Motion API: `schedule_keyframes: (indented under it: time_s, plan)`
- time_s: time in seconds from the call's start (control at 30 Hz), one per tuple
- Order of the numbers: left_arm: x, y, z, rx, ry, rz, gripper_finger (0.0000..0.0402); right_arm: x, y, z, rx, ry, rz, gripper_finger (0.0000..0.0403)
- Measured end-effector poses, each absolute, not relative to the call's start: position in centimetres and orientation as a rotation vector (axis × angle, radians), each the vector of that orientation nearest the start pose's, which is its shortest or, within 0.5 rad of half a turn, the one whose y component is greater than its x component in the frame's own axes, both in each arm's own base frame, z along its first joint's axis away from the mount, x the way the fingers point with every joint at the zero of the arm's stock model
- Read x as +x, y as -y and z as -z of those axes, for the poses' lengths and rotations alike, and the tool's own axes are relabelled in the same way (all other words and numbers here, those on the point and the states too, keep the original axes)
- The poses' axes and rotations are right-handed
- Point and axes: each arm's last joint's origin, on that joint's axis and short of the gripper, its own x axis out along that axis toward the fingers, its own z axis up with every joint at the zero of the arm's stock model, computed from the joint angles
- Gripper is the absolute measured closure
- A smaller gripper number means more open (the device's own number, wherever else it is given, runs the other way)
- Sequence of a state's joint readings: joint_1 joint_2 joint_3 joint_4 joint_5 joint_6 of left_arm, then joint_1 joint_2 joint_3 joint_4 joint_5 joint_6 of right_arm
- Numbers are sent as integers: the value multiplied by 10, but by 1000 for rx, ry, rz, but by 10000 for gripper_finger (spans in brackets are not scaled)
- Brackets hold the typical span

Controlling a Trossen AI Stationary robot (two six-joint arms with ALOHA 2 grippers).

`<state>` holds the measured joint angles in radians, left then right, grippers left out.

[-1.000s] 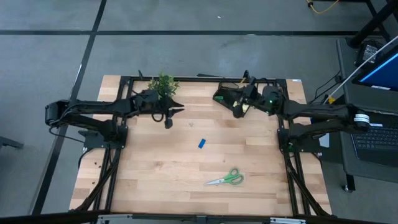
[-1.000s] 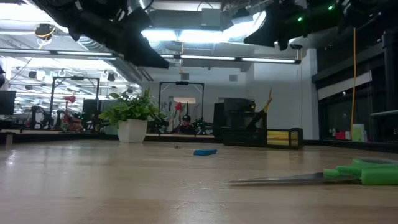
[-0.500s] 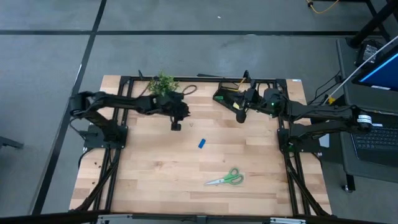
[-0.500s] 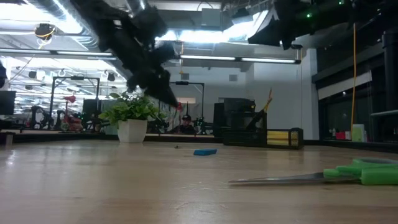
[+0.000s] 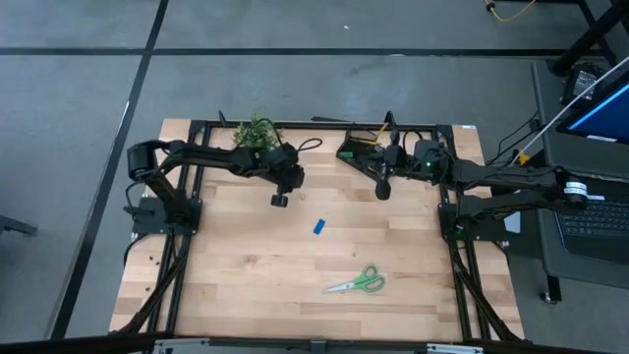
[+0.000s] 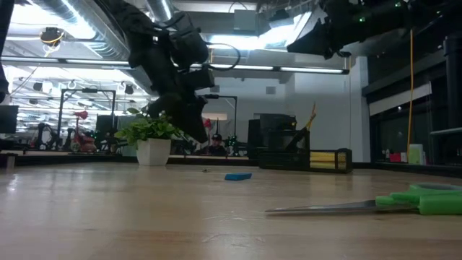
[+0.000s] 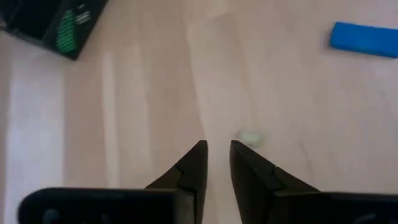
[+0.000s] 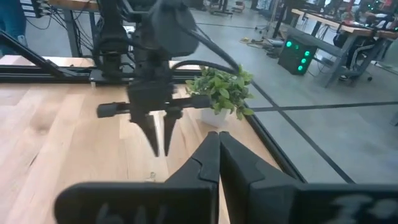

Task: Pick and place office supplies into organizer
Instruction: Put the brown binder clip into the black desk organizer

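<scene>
Scissors: The green-handled scissors (image 5: 357,282) are seen nearest the front edge of the table (image 5: 236,285), lying flat and well apart from both arms. They are not yet picked.

Blue eraser: The blue eraser (image 5: 319,227) is found further in, near the middle of the table, also untouched.

Small pale piece: A small pale green piece (image 7: 250,137), perhaps the green eraser, is shown just ahead of the left fingertips in the left wrist view. It cannot be made out from above.

Left gripper: The left gripper (image 5: 279,200) is held above the wood, pointing down, between the potted plant (image 5: 257,131) and the blue eraser. Its fingers are parted by a narrow gap and nothing is grasped.

Right gripper: The right gripper (image 5: 381,189) is held just in front of the organizer (image 5: 360,149). Its fingers are pressed together and nothing is carried.

Organizer: It stands at the far edge. A yellow pad and a pencil are seen in or right beside it in the low view; which compartment cannot be told.

Progress: It is judged that part of the set is already stored. The scissors, the blue eraser and the pale piece are left.

Views: The gap of the left fingers is shown only by the wrist views.
</scene>
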<state>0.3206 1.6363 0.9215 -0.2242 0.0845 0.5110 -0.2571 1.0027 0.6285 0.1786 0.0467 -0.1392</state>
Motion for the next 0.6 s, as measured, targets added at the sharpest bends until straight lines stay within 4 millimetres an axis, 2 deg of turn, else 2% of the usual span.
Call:
schedule_keyframes:
  time_s: [0.13,0.33,0.6]
  plan:
    - [305,-87,-172,294,-966,60,310,218,60,-270,-115,-231,292,399]
    - [308,-73,-172,385,-966,135,279,223,65,-263,-105,-267,305,385]
    - [307,-77,-172,390,-965,131,277,230,67,-255,-77,-286,309,398]
